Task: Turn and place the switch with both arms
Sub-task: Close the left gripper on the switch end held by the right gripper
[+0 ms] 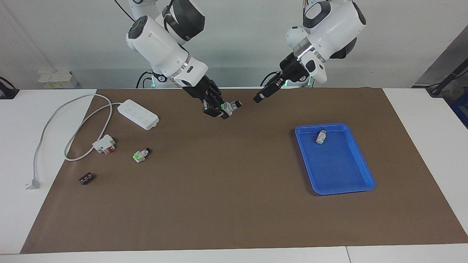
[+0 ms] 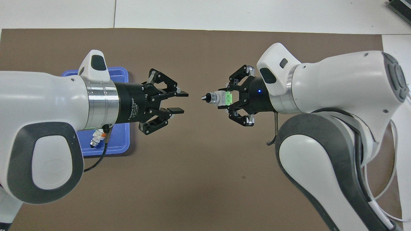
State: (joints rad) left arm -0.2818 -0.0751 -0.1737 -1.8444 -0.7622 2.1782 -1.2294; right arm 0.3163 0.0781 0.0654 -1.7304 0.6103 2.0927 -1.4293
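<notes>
Switch (image 1: 229,107) number one is up in the air, clamped by its pale block end in the right gripper (image 1: 218,108), with the green part just inside the fingers and the silver neck and dark knob sticking out sideways toward the left gripper (image 1: 259,97). Both grippers hang over the middle of the brown mat (image 1: 234,204), tip to tip with a small gap between them. In the overhead view the left gripper's fingers (image 2: 181,94) are parted, with nothing between them, and they point straight at the knob without touching it. Under the left arm's wrist lies a blue tray (image 1: 360,160) toward the left arm's end of the table, and a second switch (image 1: 321,137) lies in the tray, at the middle of the side nearest the robots. Toward the right arm's end of the table, well away from the right gripper, a third switch (image 1: 140,155) lies on the mat with its green face up. Beside that one is a white-and-red block (image 1: 104,144), and farther from the robots than both is a small black part (image 1: 87,178). A white power strip (image 1: 140,114) sits under the right arm's forearm, and its cable (image 1: 55,120) loops off the mat to a plug on the white tabletop.
</notes>
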